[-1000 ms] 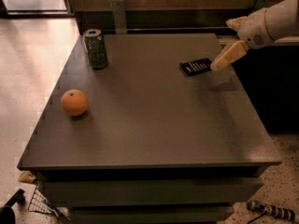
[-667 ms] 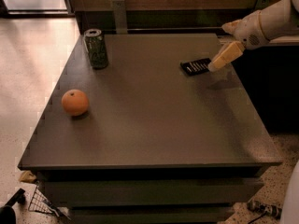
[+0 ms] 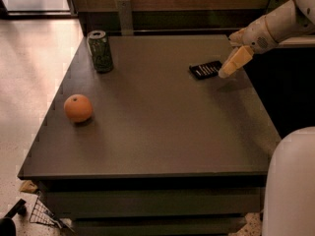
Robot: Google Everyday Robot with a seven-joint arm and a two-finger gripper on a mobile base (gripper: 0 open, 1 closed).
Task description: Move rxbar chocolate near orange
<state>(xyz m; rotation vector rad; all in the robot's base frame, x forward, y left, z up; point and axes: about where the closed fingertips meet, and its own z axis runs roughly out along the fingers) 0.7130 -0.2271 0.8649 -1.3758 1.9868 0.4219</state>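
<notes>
One gripper (image 3: 229, 68) hangs by the desk's right edge, toward the far right corner, just beside the right end of the rxbar chocolate (image 3: 206, 70). It is open, and does not touch the wrapper. The bar lies flat on the desk (image 3: 162, 132). The orange (image 3: 78, 108) sits well apart, near the left edge, and a green can (image 3: 100, 51) stands at the far left corner. Step in hand, as judged: the approach. Your next move calls for settling over the bar, gripping it, then carrying it toward the left edge.
</notes>
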